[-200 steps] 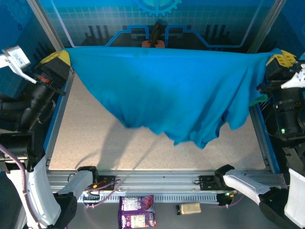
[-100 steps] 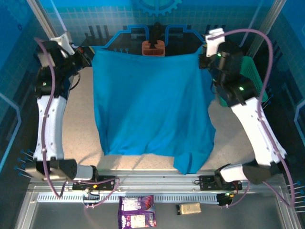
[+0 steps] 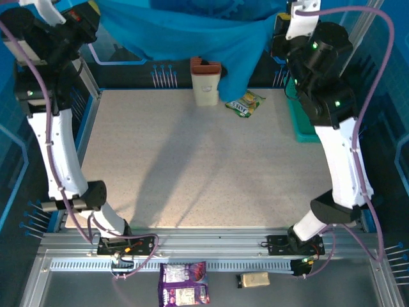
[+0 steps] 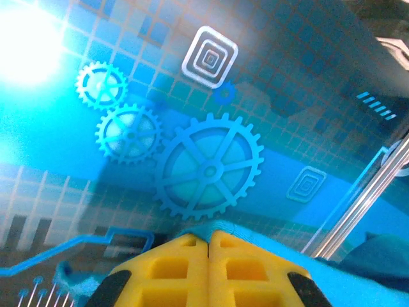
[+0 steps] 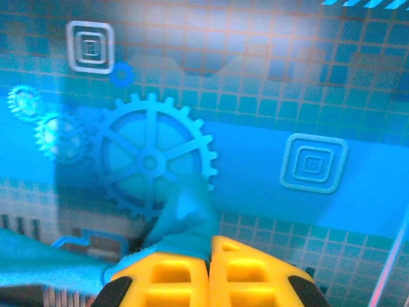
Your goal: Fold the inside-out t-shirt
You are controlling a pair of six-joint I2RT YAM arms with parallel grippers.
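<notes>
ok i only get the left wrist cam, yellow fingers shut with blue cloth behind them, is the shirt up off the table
observer: In the top view the t-shirt hangs high along the far edge between both arms. Its lowest fold drops beside the beige container; I can't tell whether it touches the table.
operator: and the right side, has it got cloth
observer: Yes, in the right wrist view the right gripper is shut with a bunch of the t-shirt at its fingertips.
operator: anything near that fold
observer: A green snack packet lies on the table right beside it.
</notes>
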